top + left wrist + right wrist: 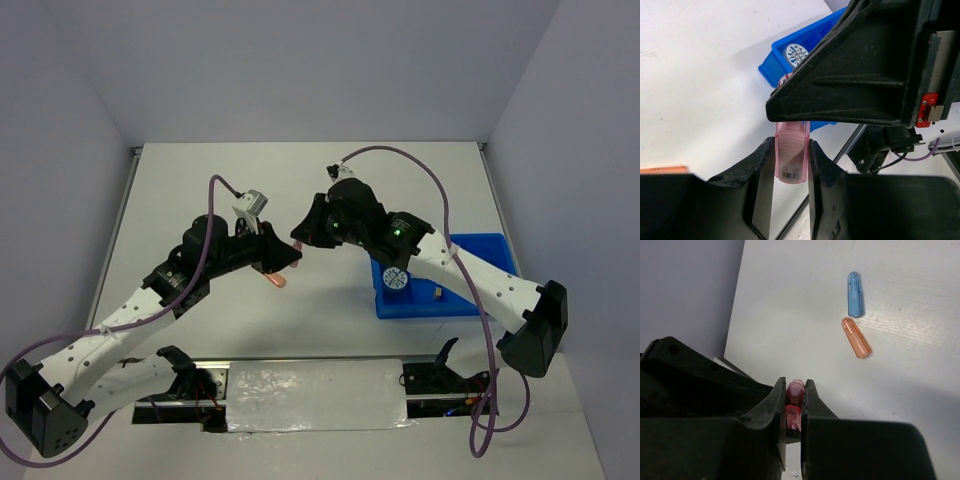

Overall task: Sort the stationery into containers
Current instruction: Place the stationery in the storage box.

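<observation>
A pink bar (791, 160) is held between both grippers above the table's middle. My left gripper (791, 145) is partly open around its sides; it also shows in the top view (290, 256). My right gripper (795, 388) is shut on the same pink bar (795, 390), and its black body (850, 75) fills the left wrist view. The two grippers meet tip to tip (300, 241). An orange bar (856, 337) and a light-blue bar (854, 294) lie on the table. The blue tray (485, 246) at the right holds a tape roll (394, 279).
The orange bar (277, 281) lies just under the meeting grippers. The tray (807, 34) with the tape roll (797, 53) shows beyond the left fingers. A small pale item (437, 293) stands in the tray. White walls ring the table.
</observation>
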You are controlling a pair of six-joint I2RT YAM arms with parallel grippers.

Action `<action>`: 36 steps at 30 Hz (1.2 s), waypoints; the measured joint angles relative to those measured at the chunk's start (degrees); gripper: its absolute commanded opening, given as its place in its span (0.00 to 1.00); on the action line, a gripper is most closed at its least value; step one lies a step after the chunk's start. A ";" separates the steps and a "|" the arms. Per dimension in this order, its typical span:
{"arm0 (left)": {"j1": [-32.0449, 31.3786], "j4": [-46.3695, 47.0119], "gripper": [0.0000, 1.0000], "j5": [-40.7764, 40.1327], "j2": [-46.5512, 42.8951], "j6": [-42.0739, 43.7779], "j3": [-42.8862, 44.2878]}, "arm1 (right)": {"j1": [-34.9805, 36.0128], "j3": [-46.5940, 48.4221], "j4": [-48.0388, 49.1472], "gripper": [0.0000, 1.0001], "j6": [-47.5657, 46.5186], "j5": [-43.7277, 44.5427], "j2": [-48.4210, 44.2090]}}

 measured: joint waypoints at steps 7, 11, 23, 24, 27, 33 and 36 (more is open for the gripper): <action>-0.35 -4.09 0.99 -5.95 0.79 0.09 2.19 | -2.99 -2.14 1.03 0.00 -1.77 -4.22 -0.33; -0.31 -10.58 0.99 -12.44 3.10 0.20 7.21 | -18.40 -4.37 -2.43 0.00 -13.42 -4.59 -3.26; 0.98 -32.48 0.99 -28.61 8.20 -1.86 11.67 | -55.93 -11.13 -19.12 0.04 -36.57 13.99 -3.48; 1.09 -33.16 0.99 -28.79 8.41 -1.84 11.74 | -56.70 -11.13 -19.54 0.05 -36.89 14.67 -3.13; 1.60 -35.58 0.99 -29.40 10.38 -1.81 12.66 | -56.96 -11.10 -19.82 0.14 -37.55 15.32 -1.29; 4.42 -37.64 0.99 -29.99 13.33 -1.86 13.42 | -56.94 -12.26 -19.89 0.33 -37.62 14.53 -0.35; 6.19 -37.75 0.99 -29.86 13.84 -1.86 13.64 | -56.94 -12.87 -19.93 0.76 -37.57 13.64 -0.35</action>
